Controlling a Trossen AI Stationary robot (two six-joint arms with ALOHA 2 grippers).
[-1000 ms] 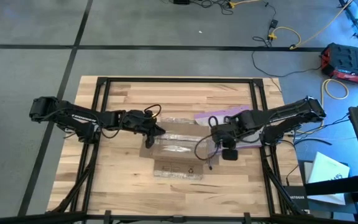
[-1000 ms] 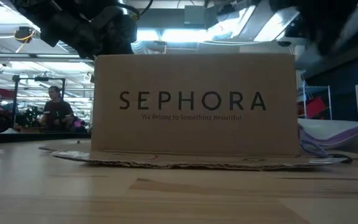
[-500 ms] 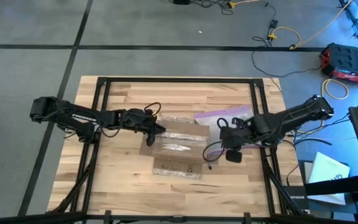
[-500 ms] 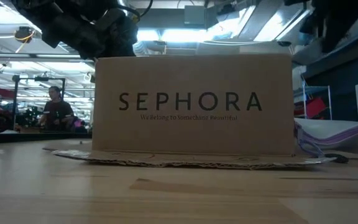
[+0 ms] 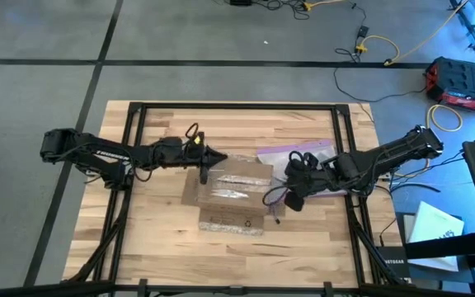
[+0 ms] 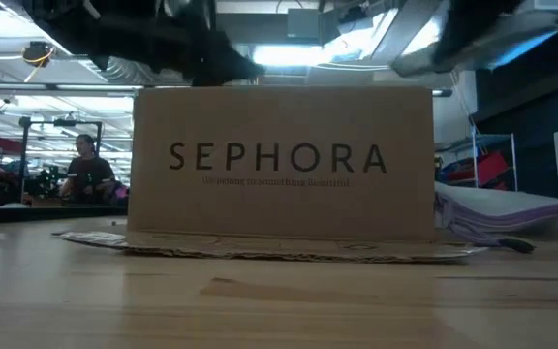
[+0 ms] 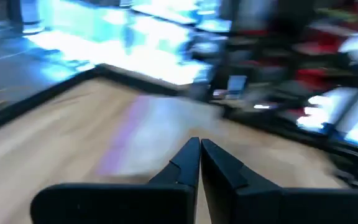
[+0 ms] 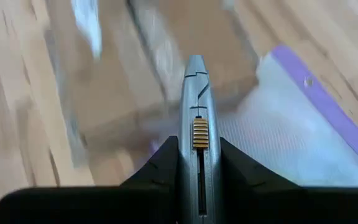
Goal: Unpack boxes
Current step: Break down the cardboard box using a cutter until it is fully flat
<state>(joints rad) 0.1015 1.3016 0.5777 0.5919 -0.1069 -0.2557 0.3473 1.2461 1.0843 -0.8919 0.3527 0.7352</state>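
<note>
**High view: cutter lined up beside a taped box**

High view: the box (image 5: 231,191) lies near the middle of the desk (image 5: 155,239), its taped top up and one flap spread flat on the near side. The left gripper (image 5: 207,159) sits at the box's far left corner with its jaws clenched on nothing. The right gripper (image 5: 291,191) hangs just off the box's right edge, over the bag (image 5: 291,155). To do this step well, I judge the left arm should press the box down while the right draws the blade along the tape seam, shallow enough to spare whatever is inside.

Low view: the box (image 6: 281,163) stands square on the desk, lettering facing the camera, flap flat beneath it. The bag (image 6: 511,213) lies just beside it on the right. Both arms are dark blurs above the top edge, so contact cannot be told here.

Left wrist view: the left gripper's (image 7: 199,147) jaws are pressed together, empty, pointing across the desk toward the bag.

Right wrist view: the right gripper (image 8: 195,134) grasps the grey cutter (image 8: 195,93), tip aimed at the box (image 8: 160,74), the bag's purple edge alongside. Keep the blade square to the seam and clear of the bag.
</note>
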